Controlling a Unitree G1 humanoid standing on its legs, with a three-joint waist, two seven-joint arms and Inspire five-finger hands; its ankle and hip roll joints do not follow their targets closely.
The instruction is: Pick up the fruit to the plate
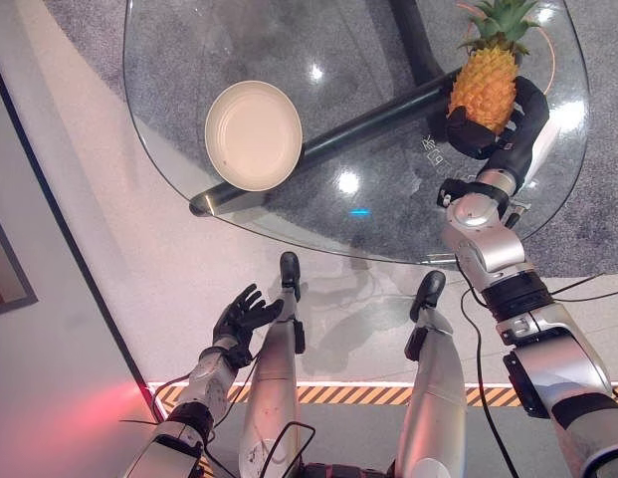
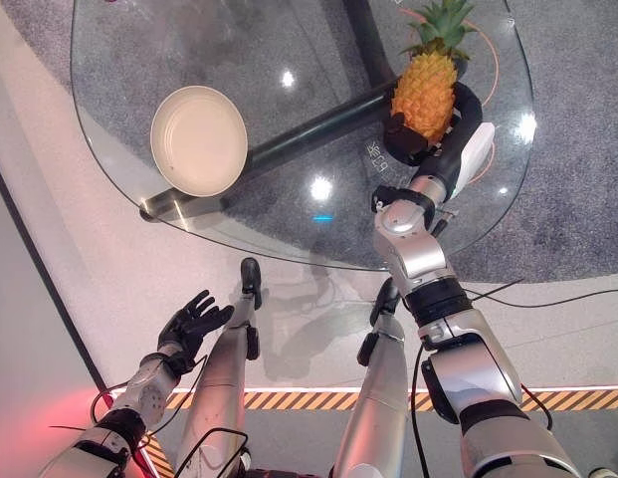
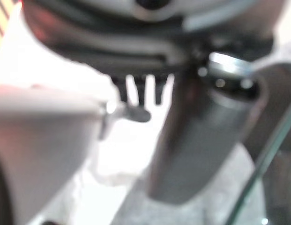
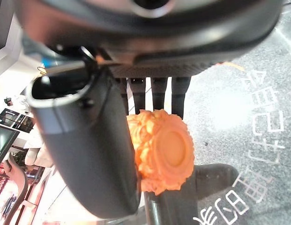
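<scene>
A pineapple [image 1: 485,82] with a green crown lies on its side at the right of the round glass table [image 1: 378,229]. My right hand [image 1: 508,124] is shut on its lower body, fingers curled round it; the right wrist view shows the orange fruit's base [image 4: 164,150] between thumb and fingers. A cream plate [image 1: 253,134] lies on the glass at the left, well apart from the pineapple. My left hand [image 1: 245,317] hangs open below the table's near edge, holding nothing.
A dark bar of the table's base [image 1: 373,118] runs under the glass from the plate's side toward the pineapple. Grey carpet lies beneath the table, and a yellow-black striped line [image 1: 338,394] crosses the pale floor near me.
</scene>
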